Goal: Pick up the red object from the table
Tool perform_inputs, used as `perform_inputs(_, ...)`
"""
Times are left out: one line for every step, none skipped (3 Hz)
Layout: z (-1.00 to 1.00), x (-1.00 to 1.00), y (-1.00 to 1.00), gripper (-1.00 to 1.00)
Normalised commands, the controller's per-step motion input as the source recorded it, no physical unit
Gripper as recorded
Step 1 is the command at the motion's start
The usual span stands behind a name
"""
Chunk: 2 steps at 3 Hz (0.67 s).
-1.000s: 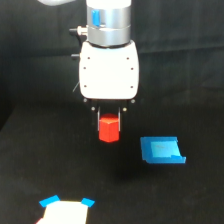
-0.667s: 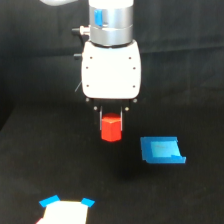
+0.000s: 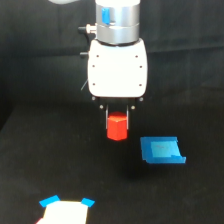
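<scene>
Plainly, the gripper [image 3: 117, 124] hangs under the white arm housing [image 3: 118, 67], its two dark fingers [image 3: 107, 120] clenched on the block [image 3: 117, 128], one at each side. The red-orange faceted block sits between them, its top partly tucked under the housing and its lower part showing below the fingertips. It looks to be off the table [image 3: 30, 160]; a faint dark patch lies on the cloth below and toward the exterior view's right. A blue piece [image 3: 162, 150] lies flat on the table to the exterior view's right of the block, near it but apart. At the bottom edge, toward the exterior view's left, a pale card with blue corners [image 3: 65, 209] is cut off by the frame. No brand, label or writing can be read anywhere; the housing shows only small dark dots.
</scene>
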Motion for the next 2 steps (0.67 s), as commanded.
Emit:
perform_inputs(-0.17,-0.29,0.09,-0.72)
perform_inputs(0.15,-0.04,-0.08,-0.67)
